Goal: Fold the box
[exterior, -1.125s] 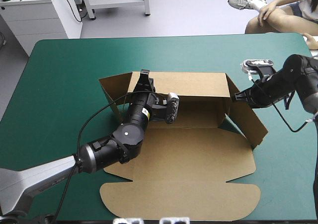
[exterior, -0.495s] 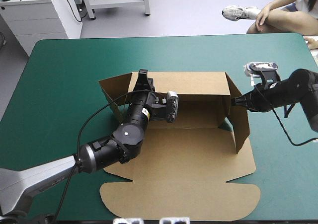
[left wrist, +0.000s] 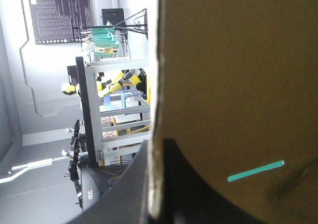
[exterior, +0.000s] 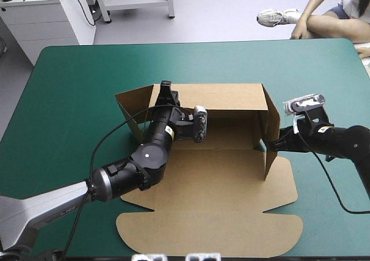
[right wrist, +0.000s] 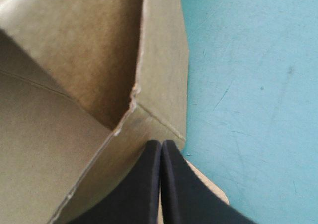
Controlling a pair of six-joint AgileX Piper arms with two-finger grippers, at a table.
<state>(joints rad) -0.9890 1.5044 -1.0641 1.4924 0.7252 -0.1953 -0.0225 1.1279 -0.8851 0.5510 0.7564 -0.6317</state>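
**At the table's middle, a box half raised**

On the teal-green table [exterior: 75,99] the brown box [exterior: 225,174] lay near the middle, partly set up. Its back wall [exterior: 231,97] stood upright along the far side. The right wall [exterior: 270,135] stood up too, meeting it at the far-right corner. A left flap [exterior: 128,102] splayed outward from the back wall's other end. The floor [exterior: 228,135] lay flat between the walls. The rest of the sheet stretched flat toward the table's near edge, ending in the lid [exterior: 208,233] with its rounded corners.

The left gripper [exterior: 166,90] reached in from the left and sat at the top edge of the back wall, near its left end. In the left wrist view the board's edge ran down between the black fingers [left wrist: 198,199], which were clamped on the box. A narrow slot [left wrist: 256,171] in that board showed teal-green through it.

The right gripper [exterior: 274,145] hung over the table, just outside the right wall. Its fingers were pressed together into one point with nothing between them. That point touched the wall's outer face well above its base.
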